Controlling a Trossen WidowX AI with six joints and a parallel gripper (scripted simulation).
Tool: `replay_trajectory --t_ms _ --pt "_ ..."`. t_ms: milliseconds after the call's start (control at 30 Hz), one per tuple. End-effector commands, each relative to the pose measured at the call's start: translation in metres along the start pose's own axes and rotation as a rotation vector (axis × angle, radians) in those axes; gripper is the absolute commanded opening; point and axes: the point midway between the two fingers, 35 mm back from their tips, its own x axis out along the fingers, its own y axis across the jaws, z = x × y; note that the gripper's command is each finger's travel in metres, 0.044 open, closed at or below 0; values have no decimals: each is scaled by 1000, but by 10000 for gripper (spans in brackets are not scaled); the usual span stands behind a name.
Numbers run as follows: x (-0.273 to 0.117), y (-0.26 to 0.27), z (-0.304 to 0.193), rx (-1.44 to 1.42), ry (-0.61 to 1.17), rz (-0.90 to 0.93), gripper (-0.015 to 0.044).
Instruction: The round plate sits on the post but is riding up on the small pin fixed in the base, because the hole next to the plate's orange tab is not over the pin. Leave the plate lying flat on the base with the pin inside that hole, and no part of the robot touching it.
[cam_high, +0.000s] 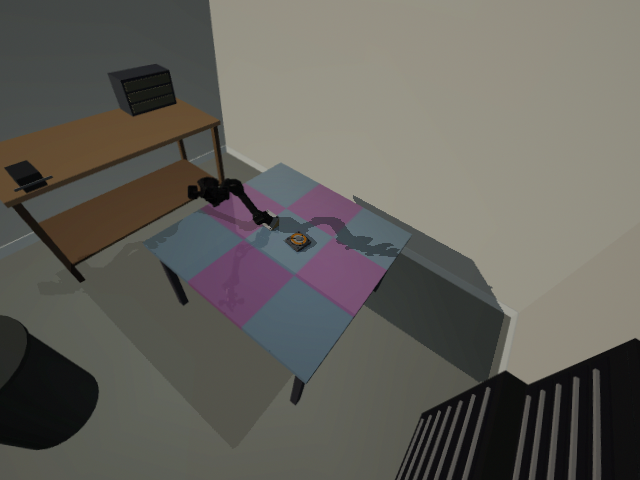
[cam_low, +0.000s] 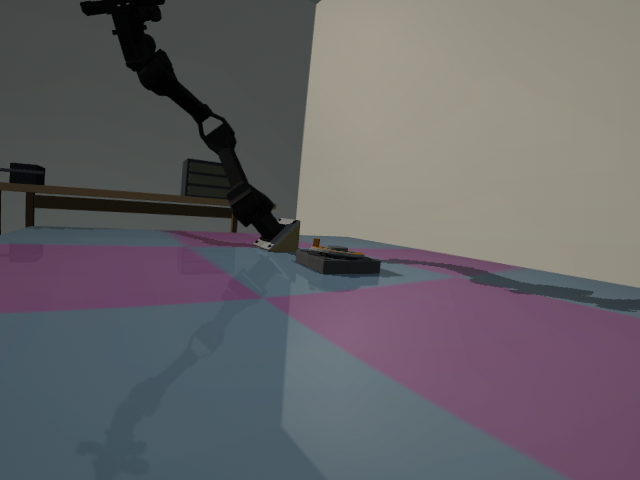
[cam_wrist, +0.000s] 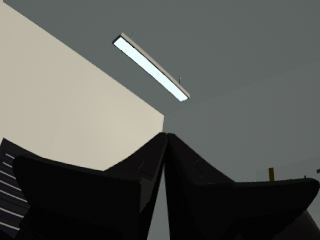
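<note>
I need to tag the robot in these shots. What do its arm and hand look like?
The arm is matte black throughout, built of chunky rounded segments, mounted on a tan wedge-shaped bracket with a pale bolted plate. The hand has two broad black fingers tapering to points. No cables or markings are visible.
</note>
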Motion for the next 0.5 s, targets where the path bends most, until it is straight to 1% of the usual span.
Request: replay_trajectory --t_ms 0,67,133,233,300,467 --pt "2 21 -54 142 124 9 0" --pt "3 44 -91 260 221 31 0" --pt "2 61 -113 346 287 53 0" --pt "0 86 -139 454 377 83 0" --pt "-4 113 -163 554 467 114 0" --pt "-20 176 -203 744 669 185 0"
